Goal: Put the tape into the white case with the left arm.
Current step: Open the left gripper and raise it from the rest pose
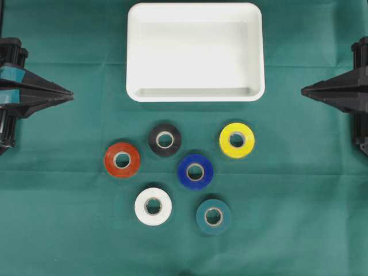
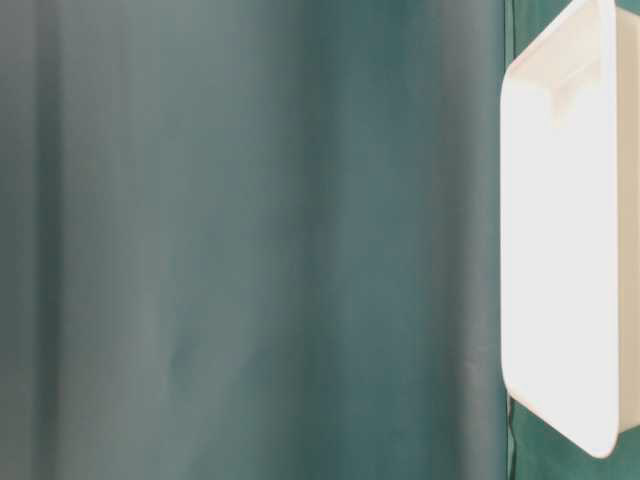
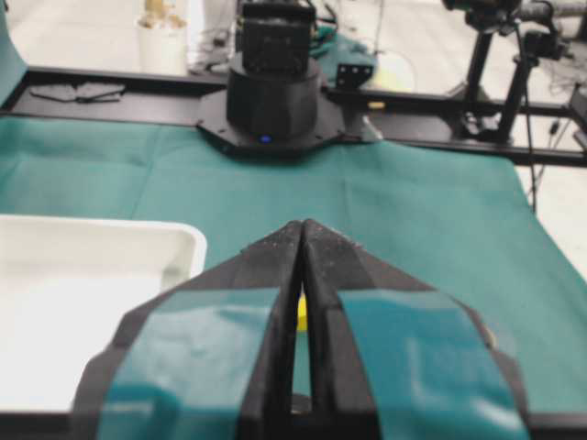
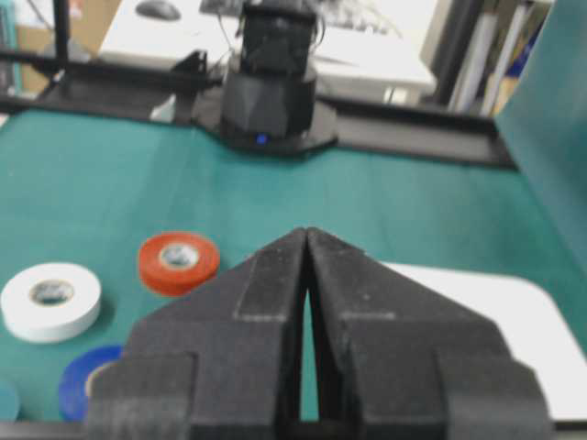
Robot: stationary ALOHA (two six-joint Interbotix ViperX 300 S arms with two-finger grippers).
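Nothing is under way yet: the left tool (image 1: pixel 69 95) waits clenched and empty at the left edge of the overhead view, the right tool (image 1: pixel 305 89) likewise at the right edge. Six tape rolls lie on the green surface (image 1: pixel 69 230) below the white case (image 1: pixel 195 95), which sits top centre. Next, the left tool must open and reach toward a roll, perhaps the red tape (image 1: pixel 122 160), the nearest.

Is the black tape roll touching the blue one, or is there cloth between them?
Apart. In the overhead view a strip of green cloth shows between the black tape roll and the blue tape roll; their rims do not meet.
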